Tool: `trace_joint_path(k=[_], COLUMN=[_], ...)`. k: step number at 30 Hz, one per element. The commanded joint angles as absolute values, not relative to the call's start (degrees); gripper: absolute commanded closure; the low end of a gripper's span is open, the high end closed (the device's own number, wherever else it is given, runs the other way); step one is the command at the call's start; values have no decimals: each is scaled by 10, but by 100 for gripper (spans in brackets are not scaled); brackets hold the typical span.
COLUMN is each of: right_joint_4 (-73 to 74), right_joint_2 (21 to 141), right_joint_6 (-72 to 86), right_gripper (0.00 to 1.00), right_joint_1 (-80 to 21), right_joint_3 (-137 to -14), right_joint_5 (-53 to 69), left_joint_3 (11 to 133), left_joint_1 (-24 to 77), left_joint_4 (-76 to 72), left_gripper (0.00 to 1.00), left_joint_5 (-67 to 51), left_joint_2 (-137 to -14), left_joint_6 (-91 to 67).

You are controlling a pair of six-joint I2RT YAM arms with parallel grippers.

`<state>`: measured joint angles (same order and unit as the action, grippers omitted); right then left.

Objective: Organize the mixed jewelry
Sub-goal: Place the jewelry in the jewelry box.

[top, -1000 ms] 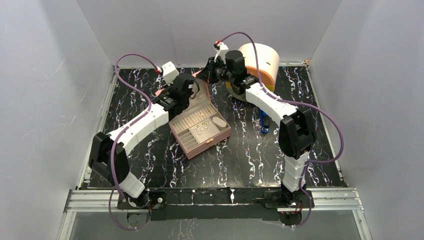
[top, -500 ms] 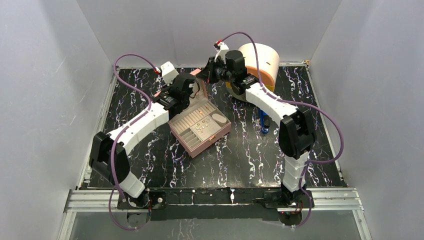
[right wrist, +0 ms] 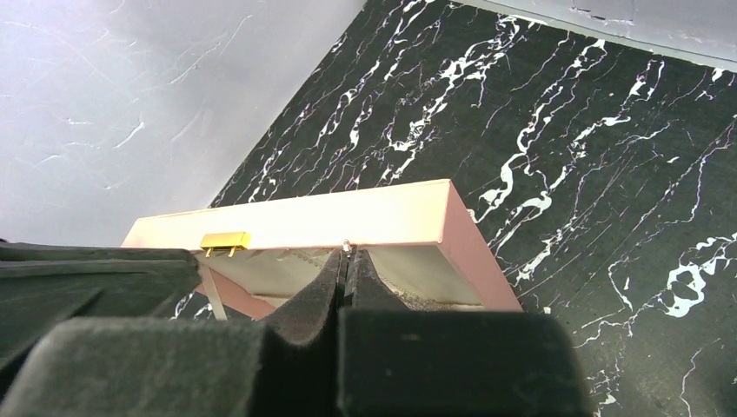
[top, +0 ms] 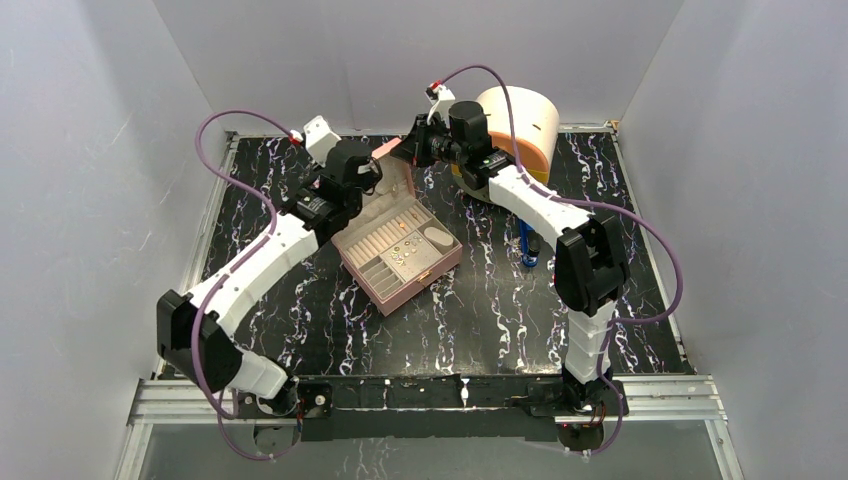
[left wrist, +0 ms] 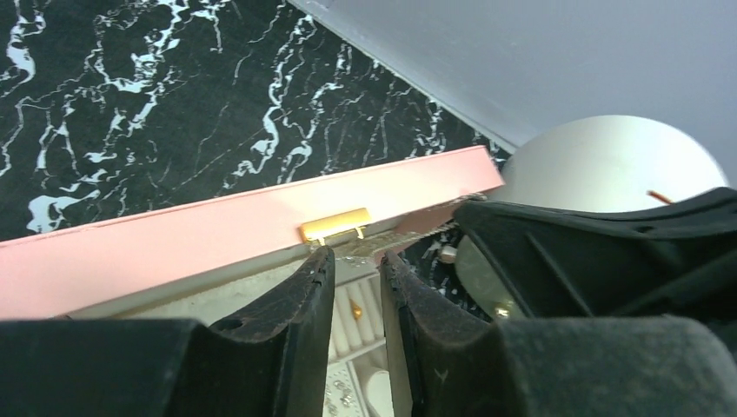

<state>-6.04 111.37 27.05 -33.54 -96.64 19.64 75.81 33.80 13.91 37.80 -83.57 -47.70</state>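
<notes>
Sorting seems well along: left tool (left wrist: 356, 259) slightly parted at the lid clasp (left wrist: 335, 226), right tool (right wrist: 347, 257) pressed together alongside, mixed jewelry (top: 404, 251) in the tray (top: 366, 241) beneath both, and the left tool is now backing away.

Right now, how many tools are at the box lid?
2. The left tool, slightly open, is by the gold clasp on the lid. The right tool, shut, is at the lid's edge nearer the corner. Neither is hidden.
</notes>
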Motion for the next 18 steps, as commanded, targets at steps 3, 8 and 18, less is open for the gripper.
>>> trace_joint_path(k=[3,8,18], right_joint_4=[-99,-99,-82], right_joint_2=[1112,1108,1082], right_joint_6=[272,266,259], right_gripper=[100,98,76], right_joint_1=[-335,-334,-334], right_joint_3=[-962,-940,-926], right_joint_5=[200,202,218], left_joint_3=[756,729,697], left_joint_1=[333,333,333], left_joint_4=[128,108,100], left_gripper=[73,68,58], left_joint_5=[349,325,264], left_joint_2=[-787,-761,-722], left_joint_6=[-483,-447,-352])
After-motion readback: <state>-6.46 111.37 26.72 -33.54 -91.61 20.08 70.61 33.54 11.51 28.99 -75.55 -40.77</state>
